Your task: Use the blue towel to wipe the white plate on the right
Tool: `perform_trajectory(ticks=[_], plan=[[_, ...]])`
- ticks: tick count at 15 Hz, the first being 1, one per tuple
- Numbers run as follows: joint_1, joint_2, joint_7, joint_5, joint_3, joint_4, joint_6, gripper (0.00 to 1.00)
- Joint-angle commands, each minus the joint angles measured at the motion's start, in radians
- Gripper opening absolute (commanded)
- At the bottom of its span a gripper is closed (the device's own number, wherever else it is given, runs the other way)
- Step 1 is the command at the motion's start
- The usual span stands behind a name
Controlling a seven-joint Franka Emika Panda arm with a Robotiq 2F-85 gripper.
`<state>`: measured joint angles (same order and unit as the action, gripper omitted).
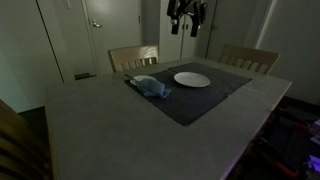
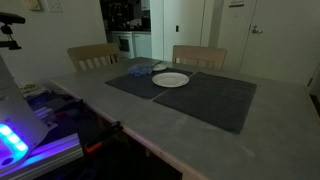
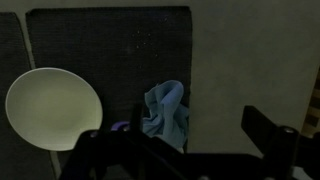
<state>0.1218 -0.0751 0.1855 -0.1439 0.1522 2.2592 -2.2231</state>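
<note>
Your blue towel [image 1: 150,87] lies crumpled on the dark placemat [image 1: 205,102], just beside the white plate [image 1: 191,79]. In the wrist view the towel's lower edge is hidden behind your gripper [image 3: 172,135], which is spread wide and holds nothing. In an exterior view the gripper hangs high above the table [image 1: 90,130], too dim to make out in detail

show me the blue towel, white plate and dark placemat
blue towel [image 3: 165,112], wrist view, middle of the crumpled cloth
white plate [image 3: 52,108], wrist view, centre of its face
dark placemat [image 1: 205,102], an exterior view, bare part near its front
</note>
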Motion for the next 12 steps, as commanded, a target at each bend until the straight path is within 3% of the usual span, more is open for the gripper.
perform_trajectory(ticks=[1, 7, 12], plan=[[0.012, 0.074, 0.047, 0.010, 0.005, 0.006, -0.110, 1.00], [0.022, 0.090, 0.073, 0.021, -0.002, 0.001, -0.096, 1.00], [0.037, 0.107, 0.056, 0.068, 0.010, 0.025, -0.192, 1.00]])
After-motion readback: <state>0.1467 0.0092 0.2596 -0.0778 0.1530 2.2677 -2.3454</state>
